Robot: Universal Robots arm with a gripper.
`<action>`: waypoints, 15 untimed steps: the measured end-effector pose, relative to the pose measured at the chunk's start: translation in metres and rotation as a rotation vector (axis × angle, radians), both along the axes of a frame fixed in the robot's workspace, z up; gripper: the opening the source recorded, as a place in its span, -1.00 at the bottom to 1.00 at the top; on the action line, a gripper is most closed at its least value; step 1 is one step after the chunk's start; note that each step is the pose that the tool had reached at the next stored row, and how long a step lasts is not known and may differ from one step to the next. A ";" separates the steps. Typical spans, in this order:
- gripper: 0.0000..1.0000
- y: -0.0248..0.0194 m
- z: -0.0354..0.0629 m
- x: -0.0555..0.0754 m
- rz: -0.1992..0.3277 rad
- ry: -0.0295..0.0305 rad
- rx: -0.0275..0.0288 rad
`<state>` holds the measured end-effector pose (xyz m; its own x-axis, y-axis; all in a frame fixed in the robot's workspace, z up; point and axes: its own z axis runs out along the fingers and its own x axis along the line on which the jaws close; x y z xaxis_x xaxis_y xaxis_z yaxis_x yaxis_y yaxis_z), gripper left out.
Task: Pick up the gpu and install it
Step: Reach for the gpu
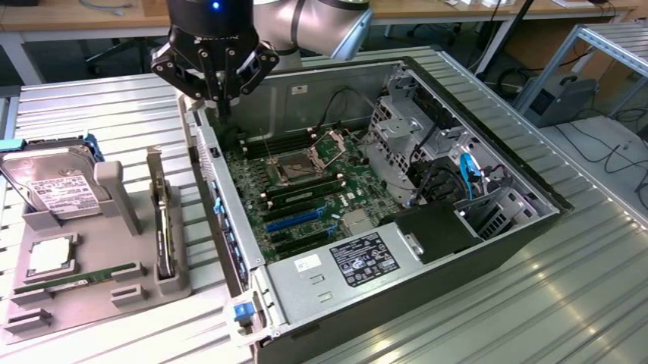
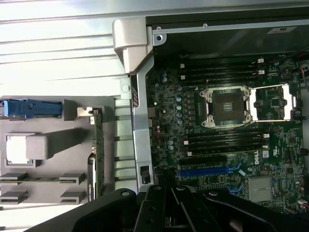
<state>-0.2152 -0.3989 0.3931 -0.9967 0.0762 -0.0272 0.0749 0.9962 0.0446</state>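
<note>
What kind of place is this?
Probably a robotics lab: a robot arm hangs by an open computer case on a metal table, beside a gray parts holder.

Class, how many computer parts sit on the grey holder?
4: hard drive at the far end, gpu upright nearest the case, processor chip mid-tray, RAM stick at the near end.

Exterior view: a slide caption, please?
Shut hand over the wall of the open case; gpu stands in the tray.
</note>
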 end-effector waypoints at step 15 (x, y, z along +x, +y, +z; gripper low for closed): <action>-0.79 0.0000 0.0000 -0.007 0.000 0.0001 -0.0001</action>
<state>-0.2223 -0.3989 0.3930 -0.9967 0.0762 -0.0272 0.0749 0.9962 0.0446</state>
